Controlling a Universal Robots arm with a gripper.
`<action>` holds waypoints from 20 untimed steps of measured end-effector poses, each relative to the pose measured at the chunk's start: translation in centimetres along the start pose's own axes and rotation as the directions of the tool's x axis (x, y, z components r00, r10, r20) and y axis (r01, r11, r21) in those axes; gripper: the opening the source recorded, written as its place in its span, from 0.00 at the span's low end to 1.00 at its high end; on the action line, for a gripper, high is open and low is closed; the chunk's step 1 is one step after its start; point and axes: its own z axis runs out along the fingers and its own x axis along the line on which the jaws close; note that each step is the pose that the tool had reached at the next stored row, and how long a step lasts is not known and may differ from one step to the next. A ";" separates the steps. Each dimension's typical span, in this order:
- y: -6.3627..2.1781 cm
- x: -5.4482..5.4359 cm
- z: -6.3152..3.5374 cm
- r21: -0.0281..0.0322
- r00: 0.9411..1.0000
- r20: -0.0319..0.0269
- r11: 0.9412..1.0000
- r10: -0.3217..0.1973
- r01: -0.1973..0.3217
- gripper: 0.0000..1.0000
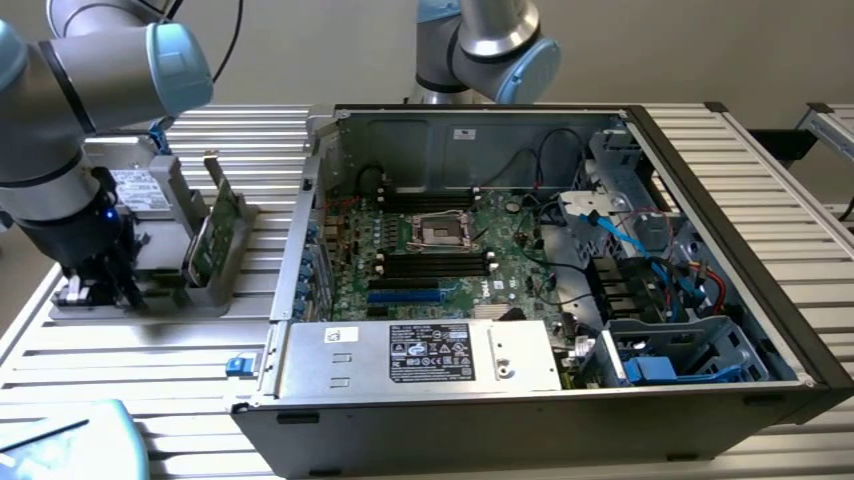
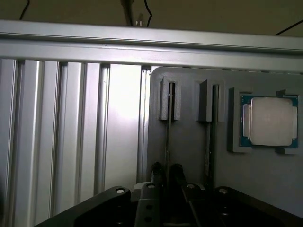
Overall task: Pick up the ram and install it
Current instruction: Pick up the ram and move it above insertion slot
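On the exterior view's left, the arm's dark end effector (image 1: 100,285) is hanging low over the grey plastic holder (image 1: 167,298) on the ribbed aluminium tabletop (image 1: 134,360); I cannot tell whether it is clenched or released. In the wrist view it is straddling a thin edge-on strip (image 2: 169,127) standing in one slot, probably a ram. Just to the right, a green expansion card is standing upright in that holder. A skewed lift is risking a jam in the slot; a misaligned press inside the open black computer case (image 1: 534,430) is risking bent contacts.
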 end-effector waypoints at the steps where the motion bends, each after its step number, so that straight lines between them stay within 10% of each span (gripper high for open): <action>1: 0.00 0.0 -0.03 0.000 1.000 0.000 1.000 0.000 0.000 0.22; 20: 0.03 0.0 -0.24 0.000 1.000 0.000 1.000 0.000 0.000 0.14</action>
